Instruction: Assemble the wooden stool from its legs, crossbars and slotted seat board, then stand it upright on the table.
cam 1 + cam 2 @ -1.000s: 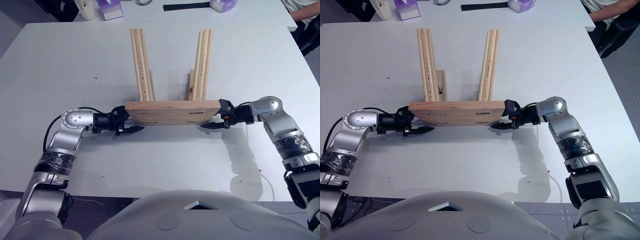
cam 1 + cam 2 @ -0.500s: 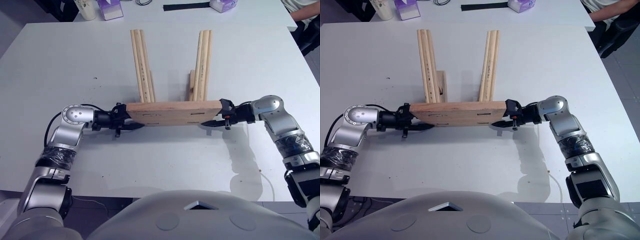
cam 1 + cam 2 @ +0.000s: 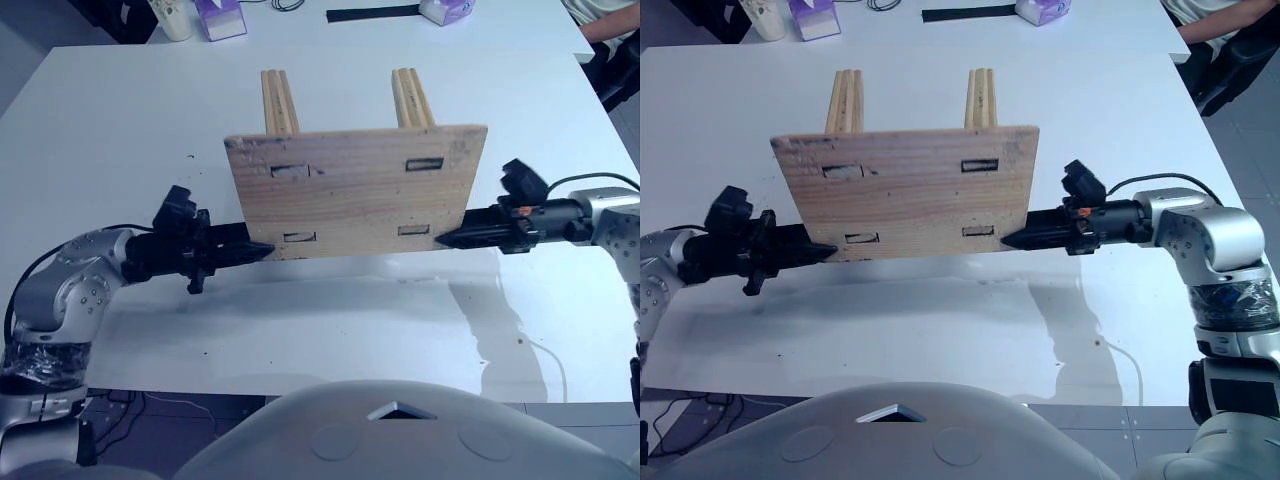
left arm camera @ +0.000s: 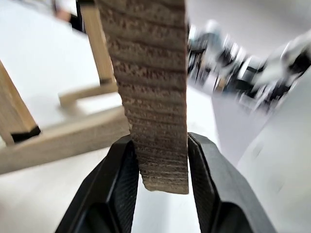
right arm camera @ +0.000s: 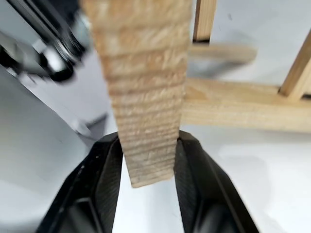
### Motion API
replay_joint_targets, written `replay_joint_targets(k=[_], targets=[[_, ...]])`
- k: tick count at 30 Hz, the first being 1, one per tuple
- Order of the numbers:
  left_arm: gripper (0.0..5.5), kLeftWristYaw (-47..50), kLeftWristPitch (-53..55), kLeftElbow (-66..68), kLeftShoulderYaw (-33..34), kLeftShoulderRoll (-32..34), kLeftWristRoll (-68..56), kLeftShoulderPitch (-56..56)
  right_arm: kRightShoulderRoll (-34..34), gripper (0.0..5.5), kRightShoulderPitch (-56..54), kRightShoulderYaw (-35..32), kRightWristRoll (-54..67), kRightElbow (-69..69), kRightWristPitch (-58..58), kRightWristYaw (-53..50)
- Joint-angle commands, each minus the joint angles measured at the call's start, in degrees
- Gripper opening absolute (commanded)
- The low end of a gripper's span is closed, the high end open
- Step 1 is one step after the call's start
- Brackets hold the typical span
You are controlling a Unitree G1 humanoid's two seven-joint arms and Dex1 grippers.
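- The left gripper (image 3: 262, 250) has its two black fingers (image 4: 121, 184) clenched on the lower left corner of the slotted seat board (image 3: 355, 190). One finger presses each face, and the rough end grain sits between them.
- The right gripper (image 3: 445, 238) grasps the lower right corner the same way, with its fingers (image 5: 109, 179) pressed to either face.
- The seat board stands on edge between the two grippers, over the near half of the table (image 3: 120, 110). Its broad face is turned toward the robot, with two slots near the top edge and two near the bottom edge.
- Two pairs of legs (image 3: 278, 102) show above the board's top edge, pointing toward the table's far edge.
- The wrist views show the crossbars (image 5: 243, 111) joining the legs behind the board.
- A second ago the board's thin edge and its slotted face, seen at a slant, showed low down, with the legs visible at full length. The board has since been raised and tipped so that its face hides most of the legs. Both arms have risen with it.
- The table is white and glossy with a few dark specks, and a pale sheen lies under the board.
- Along the far edge sit a purple box (image 3: 220, 17), a pale container (image 3: 172, 18) and a black strip (image 3: 372, 13).
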Motion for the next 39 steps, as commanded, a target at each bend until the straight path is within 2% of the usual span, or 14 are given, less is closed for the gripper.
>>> replay_joint_targets(k=[1, 5, 12, 15, 19, 22, 27, 34, 39], targets=[[1.4, 40.28, -2.43, -21.57, 0.44, -11.12, -42.16, 6.23, -0.72, 1.41, -1.17, -4.44, 62.74, -8.57, 4.35, -38.59], [1.4, 51.37, -8.49, -25.23, -1.95, -15.96, -46.65, 6.37, 8.45, 1.41, 0.33, -8.28, 63.67, -10.67, 0.82, -47.08], [1.4, 76.87, -18.04, -28.59, -3.45, -25.49, -48.36, -1.56, 31.44, 1.41, 1.87, -11.81, 63.67, -22.81, -13.79, -74.25], [1.39, 87.98, -22.21, -26.08, -2.54, -28.89, -47.57, -5.42, 37.23, 1.41, 1.84, -11.68, 63.67, -26.29, -18.99, -85.9], [1.39, 97.93, -26.03, -24.48, -1.6, -32.08, -46.91, -8.54, 44.19, 1.41, -0.03, -12.89, 63.67, -28.36, -24.99, -100.02], [1.36, 103.14, -26.74, -24.53, -1.32, -33.26, -46.58, -10.18, 47.13, 1.4, -3.38, -13.99, 63.66, -27.63, -28.47, -109.19], [1.33, 111.04, -26.28, -20.13, -2.46, -36.37, -43.13, -13.96, 47.65, 1.32, -4.51, -13.33, 63.57, -23.81, -29.84, -117.33], [1.33, 116.96, -26.38, -15.54, -0.36, -40.51, -37.54, -14.92, 47.9, 1.31, -3.57, -12.01, 61.68, -20.7, -30.69, -122.19], [1.33, 115.33, -24.64, -9.52, 0.0, -42.86, -32.97, -12.32, 47.8, 1.3, -0.24, -11.19, 56.21, -15.29, -29.93, -122.52]])
